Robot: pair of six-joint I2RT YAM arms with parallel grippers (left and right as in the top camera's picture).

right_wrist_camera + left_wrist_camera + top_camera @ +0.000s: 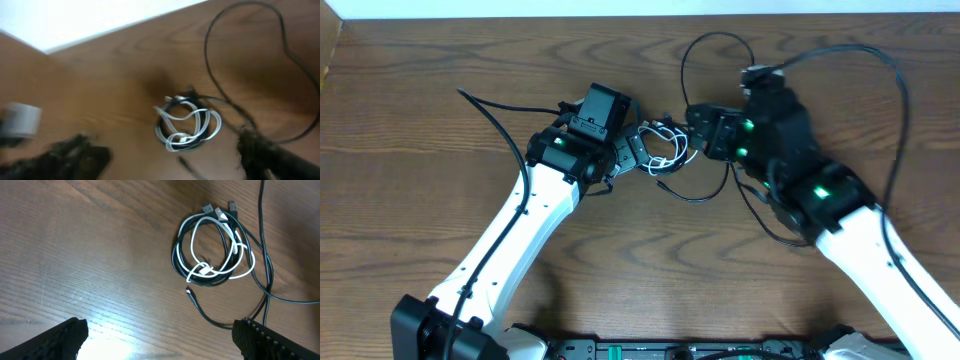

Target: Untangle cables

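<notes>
Tangle of thin cables (212,250), one short white and the rest longer black, on a brown wooden table (420,100). Lay wound up in a small round bundle near the middle of the table, right between the two arms. Showed white loops lying over black loops, with small white plug ends (215,211) bunched at one side of the ring. Had one loose black end (189,291) sticking out onto the bare wood just beside the ring. Sent one long black cord (260,200) off to the side and away from the bundle.

Left gripper (165,342): hung close to the bundle on its left side, black fingers (60,339) spread wide apart, nothing held between them. Showed bare wood between fingers and cables in the left wrist view.

Right gripper (170,160): hung close on the other side, pointed at the bundle. Looked very blurry in the right wrist view, yet fingers stood far apart with nothing gripped. Showed the whole bundle lying loose on the wood, not lifted.
</notes>
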